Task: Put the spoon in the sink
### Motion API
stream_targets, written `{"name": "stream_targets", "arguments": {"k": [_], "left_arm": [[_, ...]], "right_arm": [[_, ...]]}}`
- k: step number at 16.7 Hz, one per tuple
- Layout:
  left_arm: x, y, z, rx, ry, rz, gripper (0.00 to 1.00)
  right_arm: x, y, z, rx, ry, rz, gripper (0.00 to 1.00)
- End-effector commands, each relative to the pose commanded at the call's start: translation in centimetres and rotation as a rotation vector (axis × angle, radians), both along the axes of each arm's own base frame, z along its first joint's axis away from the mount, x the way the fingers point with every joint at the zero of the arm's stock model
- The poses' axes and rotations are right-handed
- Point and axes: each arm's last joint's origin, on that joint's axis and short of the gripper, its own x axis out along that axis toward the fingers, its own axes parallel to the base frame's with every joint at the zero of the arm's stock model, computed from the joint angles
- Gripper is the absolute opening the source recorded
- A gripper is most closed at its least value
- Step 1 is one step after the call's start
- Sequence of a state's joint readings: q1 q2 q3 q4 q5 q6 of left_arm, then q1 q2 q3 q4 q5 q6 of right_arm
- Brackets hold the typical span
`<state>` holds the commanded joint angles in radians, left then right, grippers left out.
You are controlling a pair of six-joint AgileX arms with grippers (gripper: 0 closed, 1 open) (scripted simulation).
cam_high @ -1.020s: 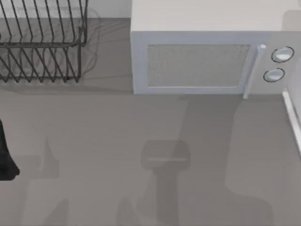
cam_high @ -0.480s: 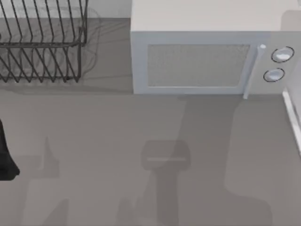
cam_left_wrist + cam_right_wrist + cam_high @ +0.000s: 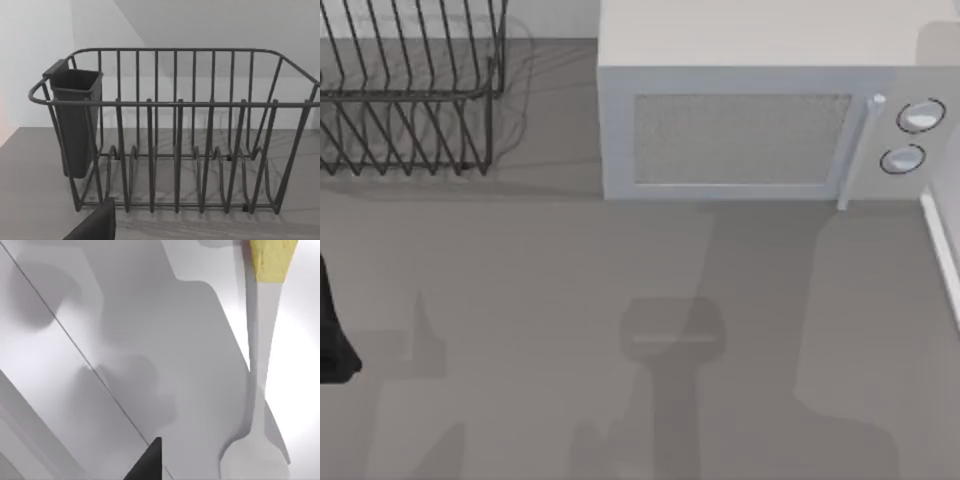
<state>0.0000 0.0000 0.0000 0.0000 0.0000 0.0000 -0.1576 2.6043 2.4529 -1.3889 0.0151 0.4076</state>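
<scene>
The spoon (image 3: 261,365) has a pale stem, a yellow handle end and a rounded bowl. It lies flat on a white moulded surface (image 3: 125,315) in the right wrist view; I cannot tell whether this is the sink's basin. A dark corner of my right gripper (image 3: 147,462) hangs above that surface, apart from the spoon and holding nothing that I can see. A white rim (image 3: 942,250) runs along the top view's right edge. My left arm (image 3: 332,335) sits at the table's left edge, and a dark part of its gripper (image 3: 95,225) faces the dish rack.
A black wire dish rack (image 3: 410,100) with a dark cutlery cup (image 3: 75,120) stands at the back left. A white microwave (image 3: 760,120) with its door shut stands at the back centre and right. The grey counter (image 3: 570,300) lies in front of them.
</scene>
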Motion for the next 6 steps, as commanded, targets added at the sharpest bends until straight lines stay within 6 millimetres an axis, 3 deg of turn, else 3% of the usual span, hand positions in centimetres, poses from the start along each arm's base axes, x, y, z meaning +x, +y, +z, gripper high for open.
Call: {"name": "stream_targets", "arguments": {"k": [6], "left_arm": [[0.00, 0.00, 0.00, 0.000, 0.000, 0.000, 1.00]], "right_arm": [[0.00, 0.00, 0.00, 0.000, 0.000, 0.000, 1.00]]}}
